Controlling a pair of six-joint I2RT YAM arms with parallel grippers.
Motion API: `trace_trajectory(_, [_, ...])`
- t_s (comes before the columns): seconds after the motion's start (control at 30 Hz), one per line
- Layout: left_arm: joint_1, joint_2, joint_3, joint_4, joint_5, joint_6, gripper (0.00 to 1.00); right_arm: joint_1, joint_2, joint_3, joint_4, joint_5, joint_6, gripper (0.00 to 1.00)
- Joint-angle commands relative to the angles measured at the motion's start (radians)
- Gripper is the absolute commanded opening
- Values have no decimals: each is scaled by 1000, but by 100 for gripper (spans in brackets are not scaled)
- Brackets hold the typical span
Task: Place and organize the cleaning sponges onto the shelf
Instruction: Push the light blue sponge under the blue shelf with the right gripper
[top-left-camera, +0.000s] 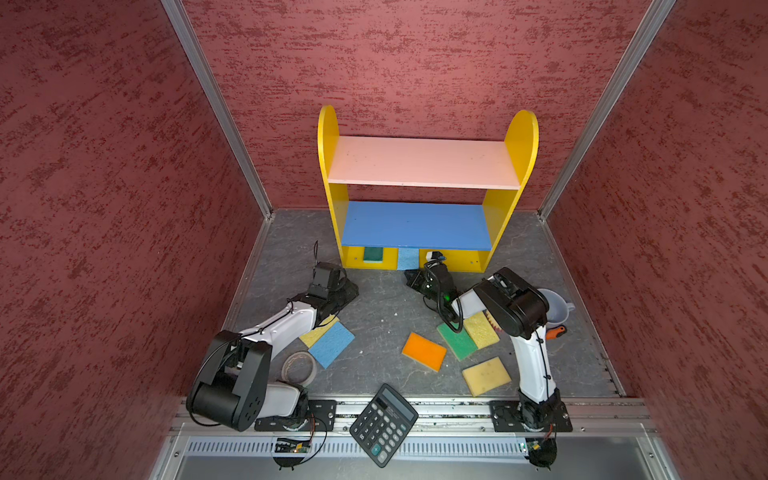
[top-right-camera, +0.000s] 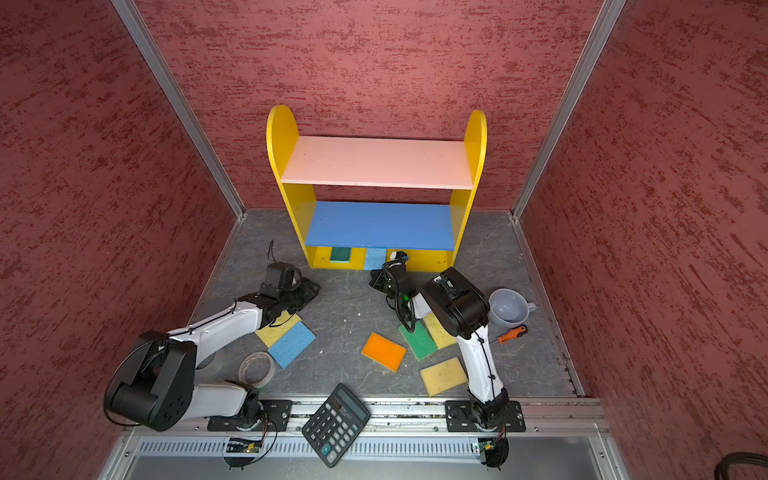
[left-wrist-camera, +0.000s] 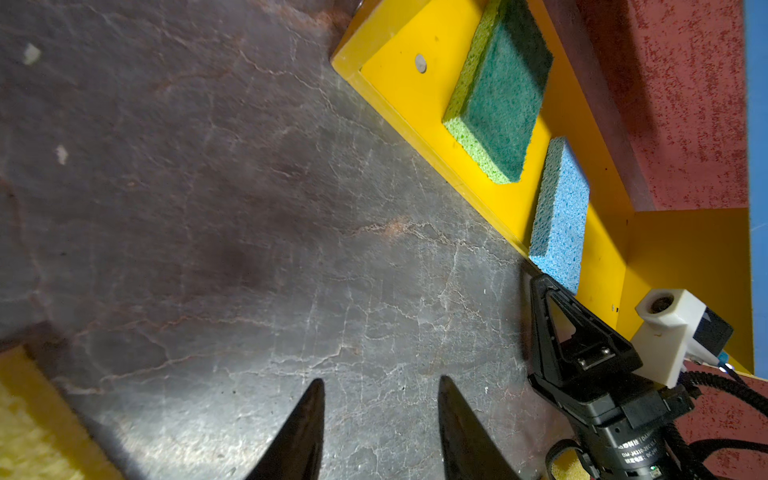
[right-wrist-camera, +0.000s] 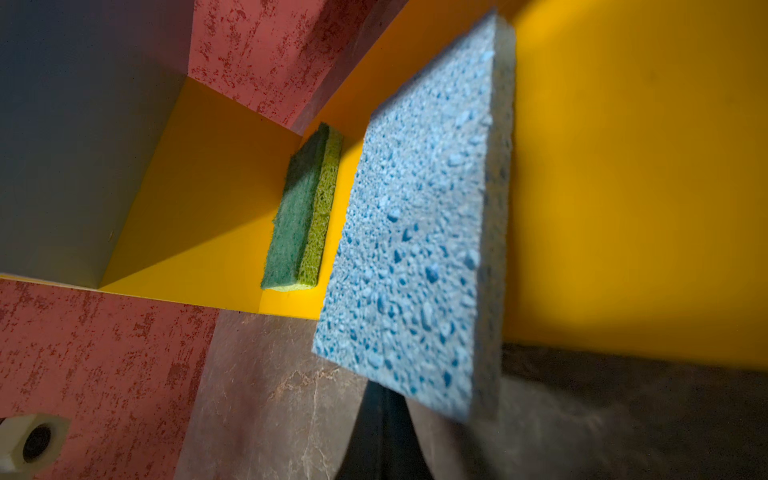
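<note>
My right claw (top-left-camera: 412, 277) is sitting shut, its tips at the near end of the light blue sponge (top-left-camera: 408, 258). That sponge is lying on the yellow bottom board (top-left-camera: 461, 261) of the shelf (top-left-camera: 517, 145), overhanging the front, just beside the green sponge (top-left-camera: 372, 254). My left claw (left-wrist-camera: 380, 380) is hovering over the grey floor (left-wrist-camera: 208, 208), fingers apart, holding nothing.

I'm driving this from afar, and it's a robotics lab cell: red textured wall panels (top-left-camera: 415, 62) boxed in by aluminium posts (top-left-camera: 219, 112), the left arm (top-left-camera: 286, 322) and right arm (top-left-camera: 534, 365) bolted to a near rail (top-left-camera: 453, 409), circuit boards (top-left-camera: 291, 448) and cables (top-left-camera: 451, 320) exposed.
</note>
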Motion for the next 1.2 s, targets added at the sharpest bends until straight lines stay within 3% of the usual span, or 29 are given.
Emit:
trace_trajectory(0.0, [6, 5, 8, 16, 9, -2, 45, -29, 36, 16, -80, 29, 58, 0])
trace_trajectory(0.43, [5, 18, 20, 12, 14, -4, 45, -37, 59, 63, -180, -25, 55, 2])
trace_trajectory(1.17, [-4, 24, 20, 6, 10, -1, 45, -76, 80, 63, -146, -30, 78, 2])
